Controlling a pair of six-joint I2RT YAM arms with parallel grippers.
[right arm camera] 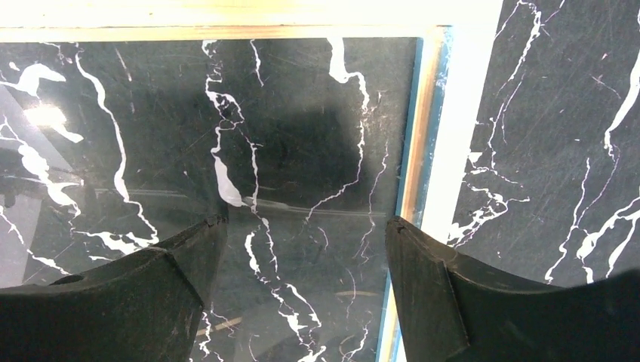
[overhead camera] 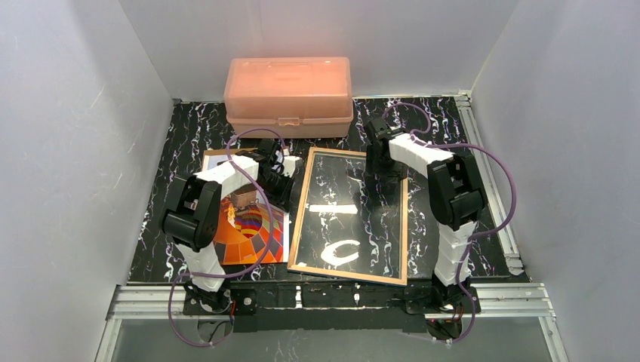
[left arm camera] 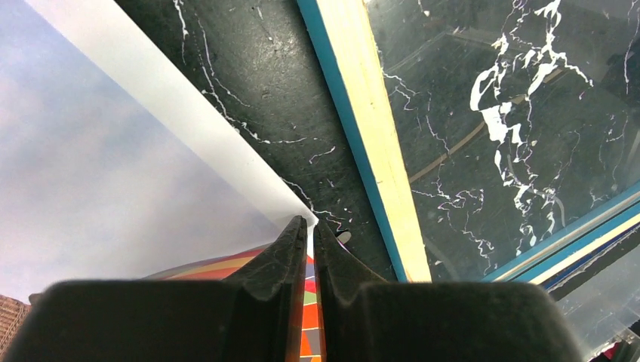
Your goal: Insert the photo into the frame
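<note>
The photo (overhead camera: 249,235), an orange-red chequered balloon on pale sky, lies at the table's left under my left arm. In the left wrist view its white right edge curls up off the table. My left gripper (left arm camera: 311,226) (overhead camera: 287,177) is shut on that edge, a short way left of the frame. The frame (overhead camera: 299,219) lies flat mid-table, with tan edges, a blue rim (left arm camera: 370,128) and marble showing through its pane. My right gripper (right arm camera: 306,230) (overhead camera: 381,167) hangs open over the frame's far right corner (right arm camera: 413,151), nothing between its fingers.
A salmon-pink plastic box (overhead camera: 288,94) stands shut at the back of the table, behind the frame. Aluminium rails (overhead camera: 483,151) run along the right and near edges. White walls close in the left, back and right sides.
</note>
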